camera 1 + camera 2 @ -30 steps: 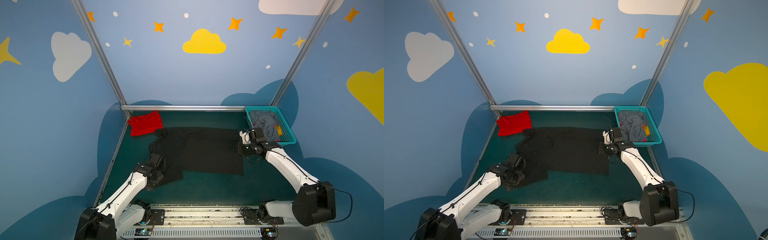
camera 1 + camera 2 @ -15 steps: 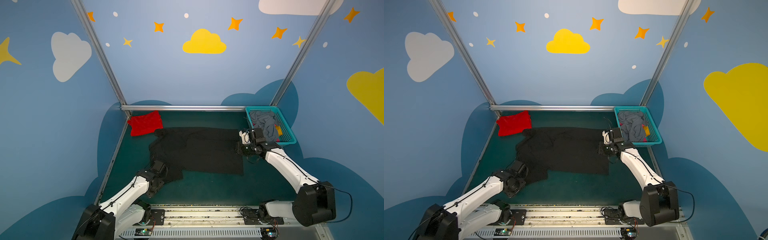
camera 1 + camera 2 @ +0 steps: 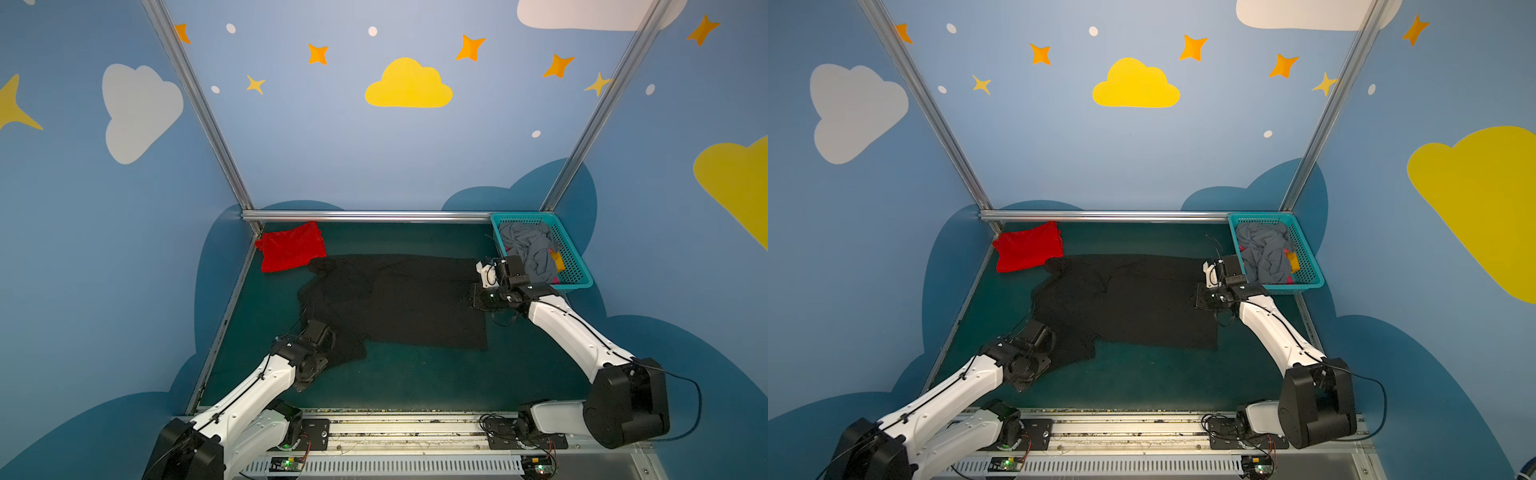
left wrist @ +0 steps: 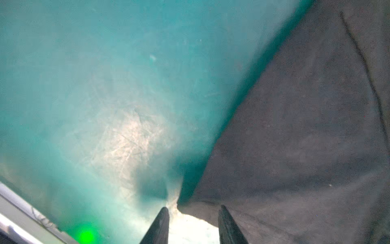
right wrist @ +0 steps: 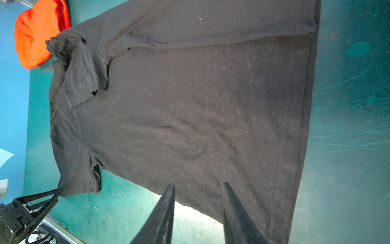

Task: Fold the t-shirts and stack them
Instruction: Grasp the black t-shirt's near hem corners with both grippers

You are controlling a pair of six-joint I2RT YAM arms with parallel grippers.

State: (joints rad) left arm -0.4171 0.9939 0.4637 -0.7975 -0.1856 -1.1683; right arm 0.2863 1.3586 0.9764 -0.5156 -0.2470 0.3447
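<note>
Left claw (image 4: 193,210) parted, astride a sleeve edge of the black t-shirt (image 3: 407,299); right claw (image 5: 198,187) parted over its edge. Shirt spread on counter (image 3: 415,374) between claws, unfolded. Beyond left claw: red t-shirt (image 3: 291,247), apparently folded. Stacking pending.

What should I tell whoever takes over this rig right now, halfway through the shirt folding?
Left gripper: open, at the hem of the black t-shirt's near sleeve.
Right gripper: open, over the same shirt's edge on the basket side.
Red t-shirt: folded, in the far left corner of the table.
Done: red one folded; black one spread flat, far sleeve turned in.
Left: fold the black one and stack it with the red. Grey cloth sits in the basket.
</note>
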